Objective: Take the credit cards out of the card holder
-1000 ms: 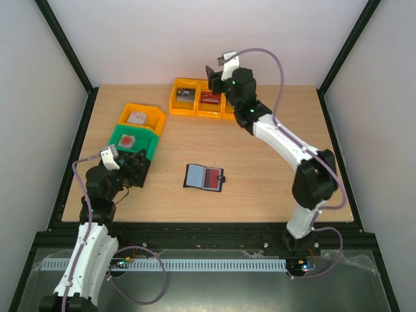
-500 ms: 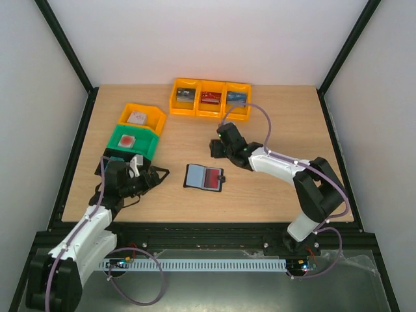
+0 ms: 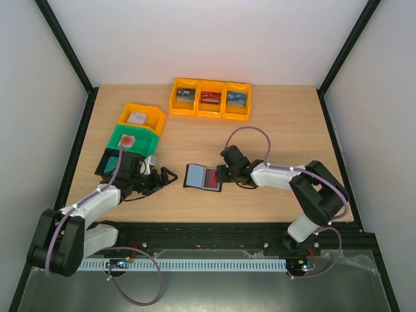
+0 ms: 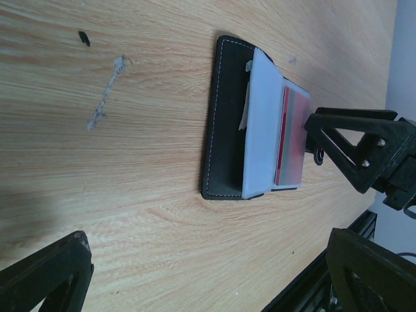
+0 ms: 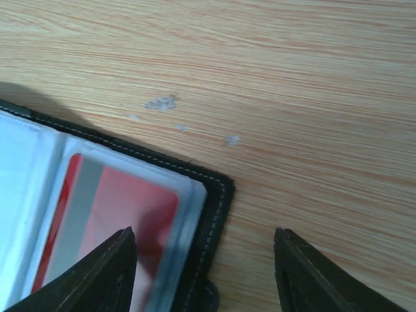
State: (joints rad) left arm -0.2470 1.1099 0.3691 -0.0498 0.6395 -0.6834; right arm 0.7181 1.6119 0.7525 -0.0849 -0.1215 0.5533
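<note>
- While the holder (image 3: 195, 175) lies open (red card (image 3: 212, 177) showing), the right gripper (image 3: 225, 174) straddles its right edge, jaws apart.
- Left of it, the left gripper (image 3: 165, 176) gapes wide.

The holder (image 3: 203, 177) lay open and flat on the table (image 3: 273, 130) in front of me, near its middle, a black bifold with pale stitching along its edge and clear grey-blue pockets facing up. A red card (image 3: 212, 177) with a grey stripe sat inside the right-hand pocket. I could not tell whether the paler left-hand pocket held anything.
</note>
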